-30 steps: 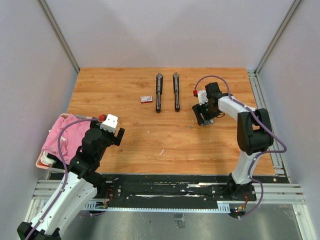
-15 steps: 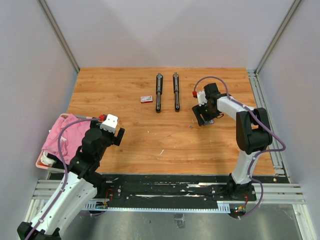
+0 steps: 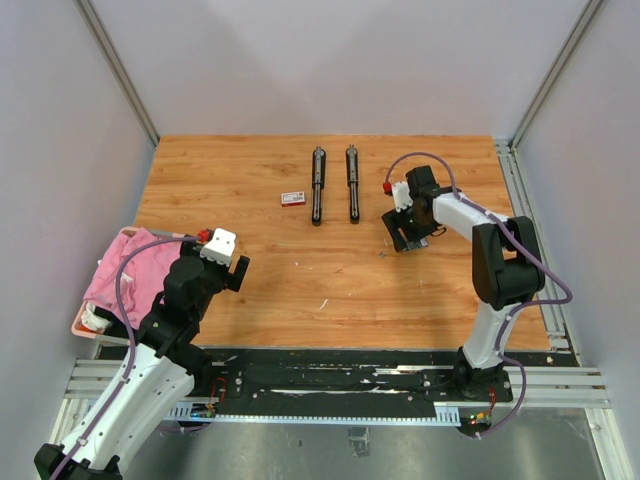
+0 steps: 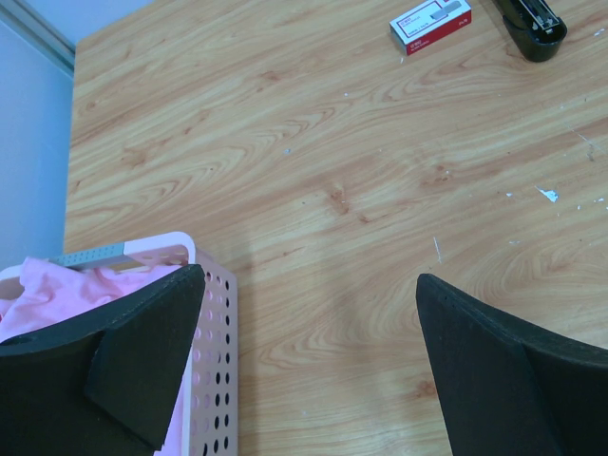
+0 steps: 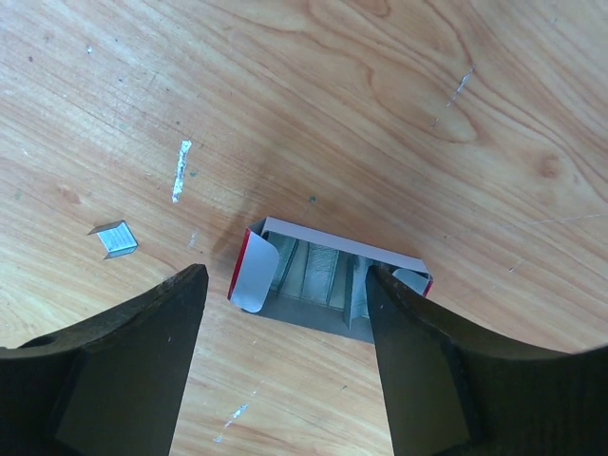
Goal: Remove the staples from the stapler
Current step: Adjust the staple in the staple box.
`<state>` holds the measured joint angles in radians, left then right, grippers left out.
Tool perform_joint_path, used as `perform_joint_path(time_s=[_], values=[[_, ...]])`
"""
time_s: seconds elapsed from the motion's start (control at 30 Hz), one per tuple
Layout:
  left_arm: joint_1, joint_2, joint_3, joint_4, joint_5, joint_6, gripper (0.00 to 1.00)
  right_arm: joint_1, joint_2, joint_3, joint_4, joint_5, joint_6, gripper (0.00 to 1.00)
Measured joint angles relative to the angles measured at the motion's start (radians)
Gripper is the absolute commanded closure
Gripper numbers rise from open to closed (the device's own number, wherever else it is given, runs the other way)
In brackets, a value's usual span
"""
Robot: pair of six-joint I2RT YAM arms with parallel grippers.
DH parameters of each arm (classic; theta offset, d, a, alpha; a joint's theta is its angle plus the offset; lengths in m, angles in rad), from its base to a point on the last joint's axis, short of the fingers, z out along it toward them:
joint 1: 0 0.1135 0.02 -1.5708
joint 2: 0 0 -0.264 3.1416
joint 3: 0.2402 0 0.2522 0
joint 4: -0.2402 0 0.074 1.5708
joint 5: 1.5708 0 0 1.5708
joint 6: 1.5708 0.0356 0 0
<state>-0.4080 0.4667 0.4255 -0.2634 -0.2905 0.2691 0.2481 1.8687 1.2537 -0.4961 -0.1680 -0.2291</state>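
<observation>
Left gripper [image 4: 309, 285] jaws apart, arm folded near base; right gripper [image 5: 285, 280] jaws apart, arm extended forward.

Stapler [image 4: 532, 21] partly beyond upper edge

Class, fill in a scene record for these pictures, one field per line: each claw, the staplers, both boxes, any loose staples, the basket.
left claw: open, empty, over bare table beside the pink basket
right claw: open, one finger beside the opened box, the other over its right part
staplers: two, black, lying parallel at the far side
closed box: red and white, left of the staplers
opened box: grey strips inside
staples: one small loose piece left of the opened box
pink basket: holds pink cloth
</observation>
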Motion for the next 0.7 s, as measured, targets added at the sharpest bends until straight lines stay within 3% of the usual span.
perform_joint_path(time_s=[0.47,0.7], values=[[0.0,0.0,0.0,0.0,0.0,0.0,0.02,0.0,-0.04,0.0,0.0,-0.003,-0.004,0.3],[0.0,0.0,0.0,0.0,0.0,0.0,0.02,0.0,-0.04,0.0,-0.003,-0.005,-0.01,0.38]])
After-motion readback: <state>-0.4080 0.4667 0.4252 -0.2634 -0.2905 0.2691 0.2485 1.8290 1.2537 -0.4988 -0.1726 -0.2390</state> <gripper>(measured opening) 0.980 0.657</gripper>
